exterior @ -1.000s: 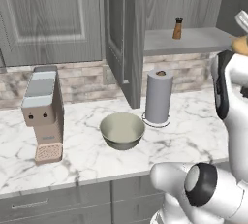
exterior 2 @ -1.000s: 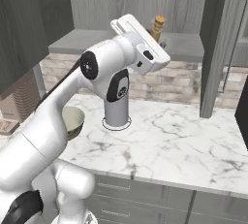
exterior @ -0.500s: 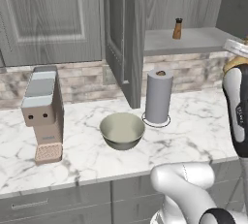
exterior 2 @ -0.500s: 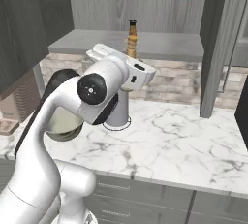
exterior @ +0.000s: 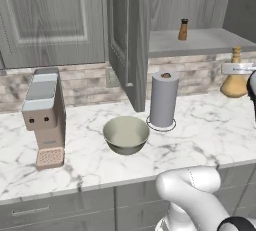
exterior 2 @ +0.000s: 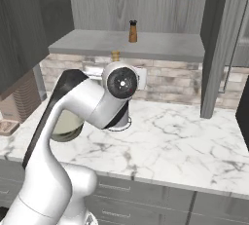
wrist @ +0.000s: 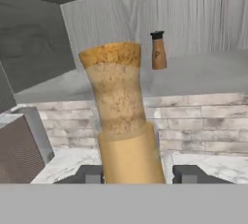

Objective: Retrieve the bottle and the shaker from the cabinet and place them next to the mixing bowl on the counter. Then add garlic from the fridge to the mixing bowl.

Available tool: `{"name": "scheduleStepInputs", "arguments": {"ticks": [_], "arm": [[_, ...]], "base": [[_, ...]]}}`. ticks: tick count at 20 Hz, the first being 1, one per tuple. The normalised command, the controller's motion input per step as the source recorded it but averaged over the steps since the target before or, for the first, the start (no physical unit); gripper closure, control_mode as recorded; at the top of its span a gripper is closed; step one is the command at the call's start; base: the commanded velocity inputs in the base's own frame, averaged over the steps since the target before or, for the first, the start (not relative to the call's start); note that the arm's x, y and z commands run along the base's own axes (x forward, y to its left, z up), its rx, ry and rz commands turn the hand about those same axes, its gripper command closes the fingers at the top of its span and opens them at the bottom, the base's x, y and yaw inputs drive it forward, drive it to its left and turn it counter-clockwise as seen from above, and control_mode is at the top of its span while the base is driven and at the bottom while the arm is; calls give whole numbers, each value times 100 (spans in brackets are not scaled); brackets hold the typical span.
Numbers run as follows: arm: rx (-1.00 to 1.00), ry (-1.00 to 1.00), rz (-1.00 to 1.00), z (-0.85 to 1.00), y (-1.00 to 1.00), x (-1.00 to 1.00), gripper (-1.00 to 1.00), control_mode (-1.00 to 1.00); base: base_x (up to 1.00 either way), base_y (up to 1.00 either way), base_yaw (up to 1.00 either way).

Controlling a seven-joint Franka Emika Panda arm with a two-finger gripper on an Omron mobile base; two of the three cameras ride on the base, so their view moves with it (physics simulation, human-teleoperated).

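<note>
The bottle (wrist: 123, 121), tan with a cork-coloured neck, stands upright between my gripper's (wrist: 138, 173) two dark fingers, which are shut on its neck. In the left base view the bottle (exterior: 234, 80) hangs above the counter at the far right, below the open cabinet's shelf. Its top (exterior 2: 115, 54) peeks over the arm in the right base view. The small brown shaker (exterior: 183, 29) (exterior 2: 133, 31) (wrist: 158, 50) stands on that shelf. The mixing bowl (exterior: 126, 134) rests on the marble counter, left of the bottle. The garlic is out of view.
A paper towel roll (exterior: 164, 98) stands just behind and right of the bowl. A coffee machine (exterior: 45, 117) sits at the counter's left. The open cabinet door (exterior: 127, 40) (exterior 2: 221, 44) juts out over the counter. A brick backsplash (wrist: 203, 121) runs behind.
The arm has swung down from shelf height with the bottle in its grip; the bottle now hangs lower, in front of the backsplash. The shaker stays on the shelf.
</note>
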Motion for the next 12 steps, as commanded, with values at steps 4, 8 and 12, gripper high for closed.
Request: {"name": "scheduleStepInputs", "arguments": {"ticks": [4, 8, 12], "arm": [[-12, 1, 16, -64, 63, 17, 100, -100], [-1, -2, 22, -58, 5, 37, 100, -100], [0, -6, 30, -47, -3, 50, 100, -100]], "base": [[0, 0, 0], [0, 0, 0], [0, 0, 0]]}}
